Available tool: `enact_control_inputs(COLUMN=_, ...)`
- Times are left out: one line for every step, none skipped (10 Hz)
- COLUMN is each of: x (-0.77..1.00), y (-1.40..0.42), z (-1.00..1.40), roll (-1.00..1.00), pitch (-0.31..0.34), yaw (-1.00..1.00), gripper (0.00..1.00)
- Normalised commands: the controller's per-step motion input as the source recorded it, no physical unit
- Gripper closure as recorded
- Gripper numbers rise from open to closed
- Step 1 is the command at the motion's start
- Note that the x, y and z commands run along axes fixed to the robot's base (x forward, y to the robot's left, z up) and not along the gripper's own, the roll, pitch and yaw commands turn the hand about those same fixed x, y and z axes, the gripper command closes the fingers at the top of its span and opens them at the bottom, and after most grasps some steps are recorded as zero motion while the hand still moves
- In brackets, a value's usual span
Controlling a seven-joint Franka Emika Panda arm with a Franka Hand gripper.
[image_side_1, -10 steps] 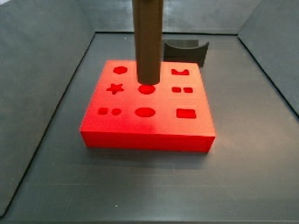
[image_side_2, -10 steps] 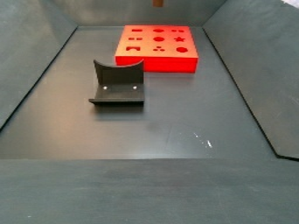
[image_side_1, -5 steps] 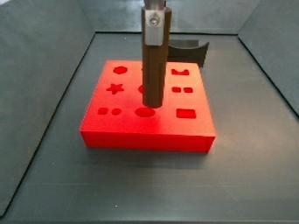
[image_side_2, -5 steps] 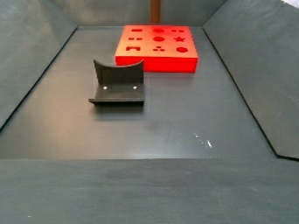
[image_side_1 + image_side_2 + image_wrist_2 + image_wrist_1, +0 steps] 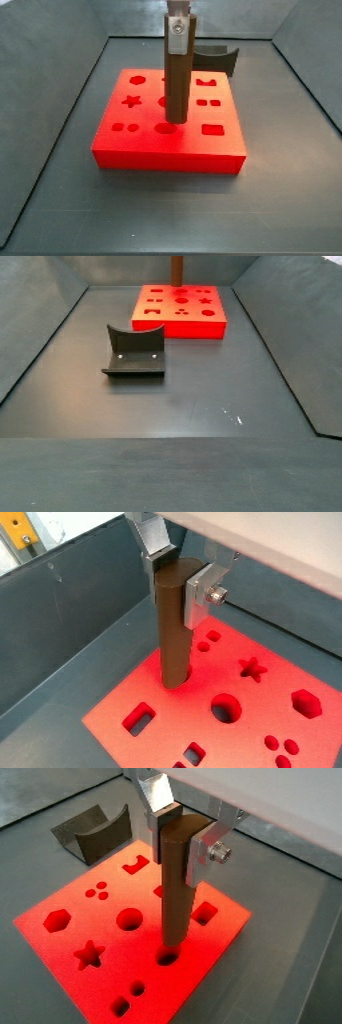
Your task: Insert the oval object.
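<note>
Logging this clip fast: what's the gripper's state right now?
Gripper: shut on the oval object, held upright above the red block, its lower end at the oval hole.

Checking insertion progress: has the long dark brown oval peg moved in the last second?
Yes. The long dark brown oval peg, held in the gripper, came down to the red block's front oval hole.
</note>
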Motion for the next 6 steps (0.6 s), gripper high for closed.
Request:
enact_control_inputs(x=-0.14, y=-0.04, z=0.0, roll=0.21, pitch=0.0, yaw=-0.18, gripper=1.0)
enact_control_inputs(x=-0.11, y=0.0, z=0.0, roll=0.14, pitch=0.0, yaw=-0.09, gripper=1.0)
enact_control_inputs(x=0.0, y=0.0, z=-0.01, roll=0.03, pitch=0.0, yaw=0.0, gripper=1.0)
enact_control_inputs(x=0.0, y=0.0, z=-0.02, roll=0.0, pitch=0.0, yaw=0.0, gripper=1.0)
enact_control_inputs(x=0.0, y=0.0, z=-0.24, roll=-0.02, pitch=0.0, yaw=0.0, gripper=1.0)
enact_control_inputs(x=0.0, y=-0.12, z=-0.19, roll=-0.04, pitch=-0.004, yaw=0.0, gripper=1.0)
